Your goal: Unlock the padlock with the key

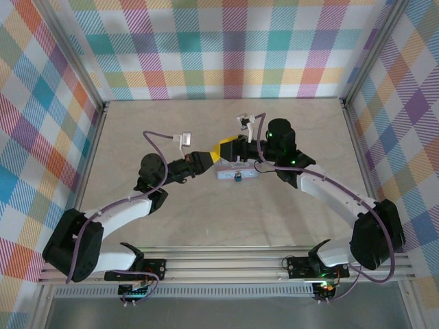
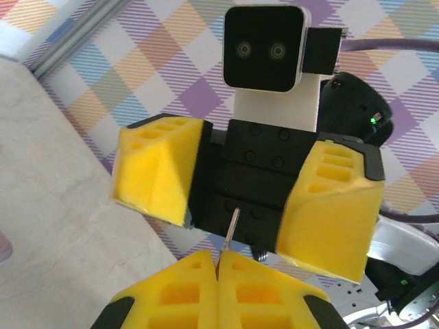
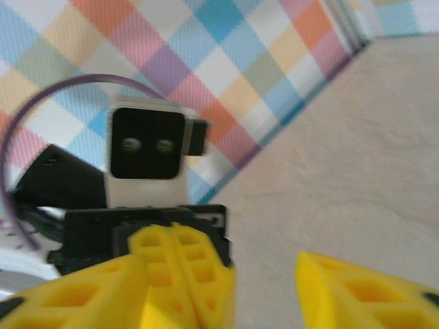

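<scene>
Pale wood-grain desk (image 1: 171,226): both black-and-white arms meet mid-desk, slightly toward the far edge.

The right gripper (image 2: 236,212) has yellow ribbed fingers. It's released, jaws spread wide, facing the left one head-on.

The left gripper (image 2: 218,259) has the same yellow fingers, clenched on a thin silver metal key (image 2: 233,223). Only a short sliver of blade sticks out, toward the right gripper's black palm.

A pale blocky object with a blue spot (image 1: 236,173) lies on the desk just on the near-edge side of the grippers. I take the blue spot for the padlock, but it's too small to confirm.

Risks as I judge them:
- The key is pinched at the very fingertips, so any side load during handover or insertion could twist it or drop it.
- If the right jaws close off-centre, they'd clamp the left fingers, not the key.
- I can't tell if the padlock is fixed down. If it's loose, it may slide when pushed.

Writing: none readable, no brand marks I can make out.
</scene>
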Available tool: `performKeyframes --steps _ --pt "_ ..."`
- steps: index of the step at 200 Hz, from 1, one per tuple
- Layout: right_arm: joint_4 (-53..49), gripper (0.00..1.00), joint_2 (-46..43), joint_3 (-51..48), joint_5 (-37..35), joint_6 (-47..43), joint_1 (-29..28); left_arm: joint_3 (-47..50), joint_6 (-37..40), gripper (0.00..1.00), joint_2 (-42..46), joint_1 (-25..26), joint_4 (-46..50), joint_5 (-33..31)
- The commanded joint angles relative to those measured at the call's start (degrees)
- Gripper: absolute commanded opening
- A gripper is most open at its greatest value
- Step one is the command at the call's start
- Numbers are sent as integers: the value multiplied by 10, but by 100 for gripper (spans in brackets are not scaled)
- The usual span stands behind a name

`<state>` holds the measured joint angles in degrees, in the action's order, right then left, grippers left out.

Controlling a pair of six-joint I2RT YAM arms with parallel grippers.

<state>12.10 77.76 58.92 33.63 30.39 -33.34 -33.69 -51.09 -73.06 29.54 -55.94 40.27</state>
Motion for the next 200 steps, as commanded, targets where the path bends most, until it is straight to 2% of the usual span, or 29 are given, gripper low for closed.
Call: performKeyframes --steps 1,34,58,83,108,161,200 --pt "-151 65 -48 33 -109 -21 5 19 71 0 47 -6 83 -25" --pt "-282 61 -70 -11 -220 -47 0 18 175 0 90 -19 262 -57" --pt "-275 57 -58 -86 -312 -13 -43 17 248 0 104 -19 374 -91" --pt "-248 60 -11 -131 -380 41 -82 31 286 0 98 -22 435 -144" --pt "-250 62 49 -116 -414 49 -91 2 281 0 62 -41 441 -121" --pt "-254 60 126 -58 -465 13 -104 67 234 0 10 -41 313 -149" --pt "-256 57 211 18 -473 3 -104 90 250 0 37 -41 335 -172"
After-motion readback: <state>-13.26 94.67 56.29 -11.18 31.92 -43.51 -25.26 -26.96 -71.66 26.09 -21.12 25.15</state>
